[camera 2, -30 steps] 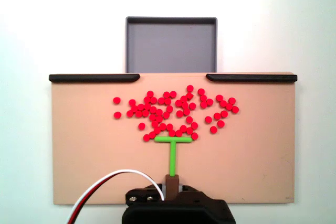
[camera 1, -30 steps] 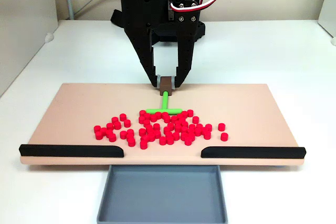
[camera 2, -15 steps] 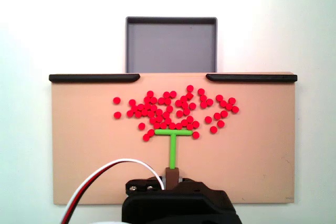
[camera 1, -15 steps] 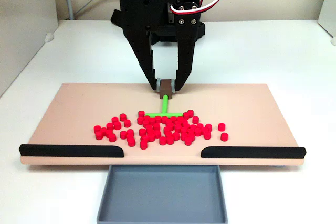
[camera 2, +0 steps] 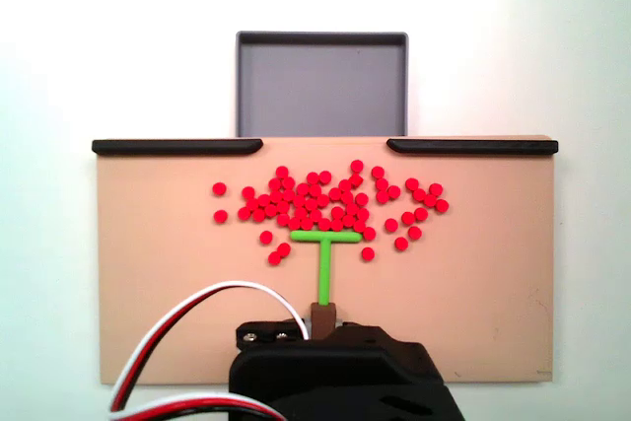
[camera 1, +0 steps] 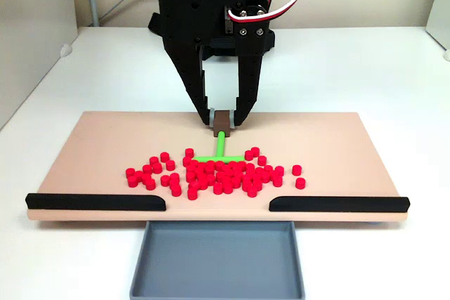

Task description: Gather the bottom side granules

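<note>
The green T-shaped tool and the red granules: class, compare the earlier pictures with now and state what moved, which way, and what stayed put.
The gripper, still shut on the green T-shaped tool, pushed it toward the grey tray. The crossbar drove the nearest red granules ahead of it, packing the middle of the pile tighter. A few granules slipped past its ends and lie behind it. The outer granules, the board, the black rails and the tray stayed put.

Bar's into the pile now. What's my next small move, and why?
Probably lift slightly, draw back and shift sideways. The gripper holds the green T-shaped tool by its brown handle, its bar against the tiny red cylindrical granules, but a few stragglers lie beside and behind the bar on the tan board.
</note>
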Tool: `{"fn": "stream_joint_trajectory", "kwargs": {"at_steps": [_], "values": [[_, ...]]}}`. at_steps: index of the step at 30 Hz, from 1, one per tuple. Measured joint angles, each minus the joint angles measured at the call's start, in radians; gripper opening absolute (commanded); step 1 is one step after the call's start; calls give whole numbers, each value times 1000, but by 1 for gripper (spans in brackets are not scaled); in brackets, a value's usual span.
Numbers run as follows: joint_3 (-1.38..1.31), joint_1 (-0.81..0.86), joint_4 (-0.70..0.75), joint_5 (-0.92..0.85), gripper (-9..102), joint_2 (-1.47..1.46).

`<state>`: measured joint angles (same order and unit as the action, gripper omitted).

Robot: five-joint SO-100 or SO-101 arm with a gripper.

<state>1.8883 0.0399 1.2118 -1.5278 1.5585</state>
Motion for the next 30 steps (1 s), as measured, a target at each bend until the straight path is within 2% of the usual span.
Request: {"fn": "stream_joint_trajectory", "kwargs": {"at_steps": [20, 30], "values": [[-12, 0, 0, 2, 0, -9], [-11, -12, 32, 34, 0, 81]]}}
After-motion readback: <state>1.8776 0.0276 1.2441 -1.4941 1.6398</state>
